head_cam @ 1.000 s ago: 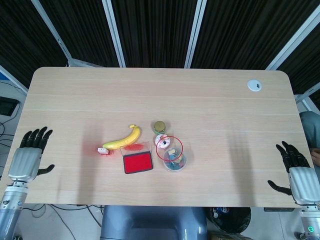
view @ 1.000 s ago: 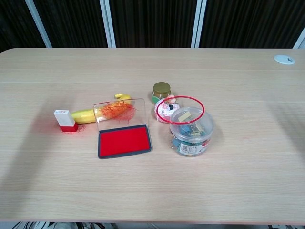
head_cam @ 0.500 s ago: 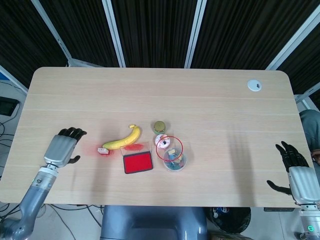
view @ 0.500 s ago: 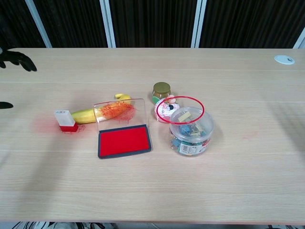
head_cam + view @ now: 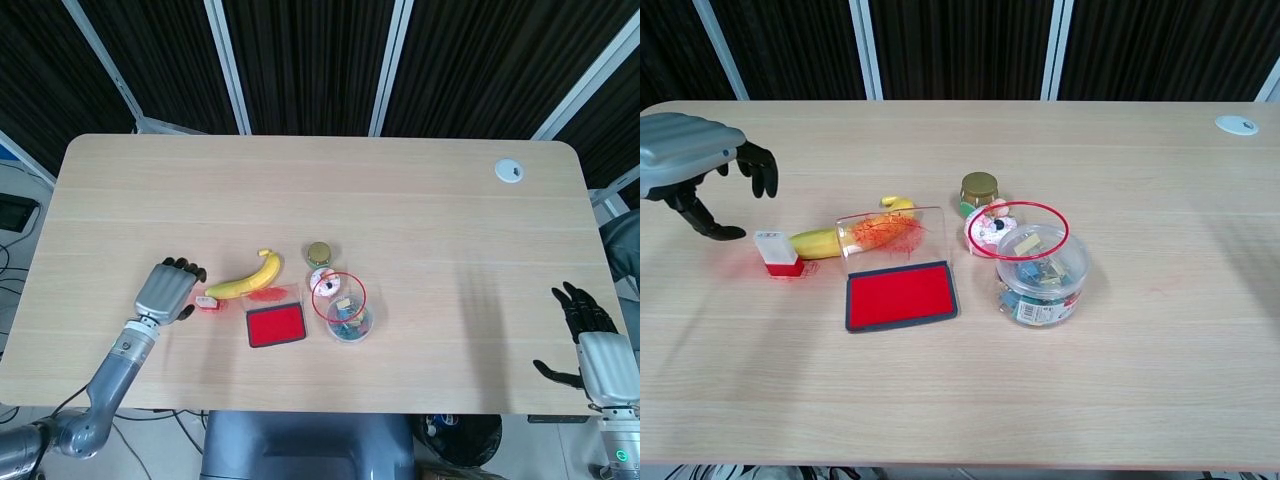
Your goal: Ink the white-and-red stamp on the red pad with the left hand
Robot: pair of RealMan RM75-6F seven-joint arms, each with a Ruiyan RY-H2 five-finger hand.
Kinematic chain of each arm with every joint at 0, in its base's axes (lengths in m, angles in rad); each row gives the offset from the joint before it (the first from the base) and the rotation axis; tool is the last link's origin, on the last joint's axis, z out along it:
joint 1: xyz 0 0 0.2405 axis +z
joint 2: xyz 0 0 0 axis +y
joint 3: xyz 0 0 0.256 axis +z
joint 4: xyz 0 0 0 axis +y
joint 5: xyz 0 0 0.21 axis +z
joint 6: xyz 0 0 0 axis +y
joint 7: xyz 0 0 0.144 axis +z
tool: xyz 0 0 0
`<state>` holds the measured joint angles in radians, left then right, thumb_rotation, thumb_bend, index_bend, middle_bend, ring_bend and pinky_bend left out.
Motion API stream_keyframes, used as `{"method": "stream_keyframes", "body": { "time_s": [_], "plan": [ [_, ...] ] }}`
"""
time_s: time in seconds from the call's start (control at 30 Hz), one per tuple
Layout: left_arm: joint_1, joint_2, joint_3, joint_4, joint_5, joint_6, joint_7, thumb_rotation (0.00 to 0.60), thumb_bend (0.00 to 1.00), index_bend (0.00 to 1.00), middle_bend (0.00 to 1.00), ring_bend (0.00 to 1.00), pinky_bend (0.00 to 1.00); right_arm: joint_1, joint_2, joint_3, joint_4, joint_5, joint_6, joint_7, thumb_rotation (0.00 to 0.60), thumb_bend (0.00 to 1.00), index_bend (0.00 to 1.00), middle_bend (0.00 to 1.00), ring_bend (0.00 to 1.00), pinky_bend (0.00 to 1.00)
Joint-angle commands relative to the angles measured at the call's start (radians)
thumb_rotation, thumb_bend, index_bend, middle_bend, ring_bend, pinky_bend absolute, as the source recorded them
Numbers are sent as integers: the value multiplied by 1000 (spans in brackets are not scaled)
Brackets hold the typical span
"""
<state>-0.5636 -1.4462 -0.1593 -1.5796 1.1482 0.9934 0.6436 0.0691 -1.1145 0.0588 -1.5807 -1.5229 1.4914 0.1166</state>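
The white-and-red stamp (image 5: 777, 252) (image 5: 207, 301) stands upright on the table, left of the red ink pad (image 5: 901, 294) (image 5: 275, 325), whose clear lid is tipped up behind it. My left hand (image 5: 697, 165) (image 5: 169, 291) hovers just left of and above the stamp, fingers curved downward and apart, holding nothing. My right hand (image 5: 588, 340) hovers over the table's right front edge, fingers spread, and is out of the chest view.
A banana (image 5: 845, 235) (image 5: 246, 281) lies behind the stamp and pad. Right of the pad are a small gold-lidded jar (image 5: 979, 190), a small round box (image 5: 989, 229) and a clear tub (image 5: 1042, 277) of small items with a red-rimmed lid leaning on it. A grommet (image 5: 509, 170) sits far right.
My left hand has swept in from the table's left front edge toward the stamp, its fingers curving over. The right hand has stayed put.
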Motion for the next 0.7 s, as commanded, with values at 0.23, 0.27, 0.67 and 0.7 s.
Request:
{"method": "stream_keyframes", "body": {
  "time_s": [0.23,0.27,0.67,0.7],
  "plan": [
    [-46,-61,17,39,-48,-28,65,600,224,413,400,269,327,0,3,1,-1,2,-2,15,600,97,0,0,0,162],
    [-48,-66,20,41,-52,-27,71,600,224,416,403,268,327,0,4,1,-1,2,-2,17,600,97,0,0,0,162],
    [-62,-92,46,58,-83,-9,95,600,240,445,436,278,330,2,6,0,-3,3,-7,29,600,106,0,0,0,162],
    [-63,-94,48,61,-84,-9,94,600,247,448,438,278,330,1,6,0,-3,3,-7,29,600,107,0,0,0,162]
  ]
}}
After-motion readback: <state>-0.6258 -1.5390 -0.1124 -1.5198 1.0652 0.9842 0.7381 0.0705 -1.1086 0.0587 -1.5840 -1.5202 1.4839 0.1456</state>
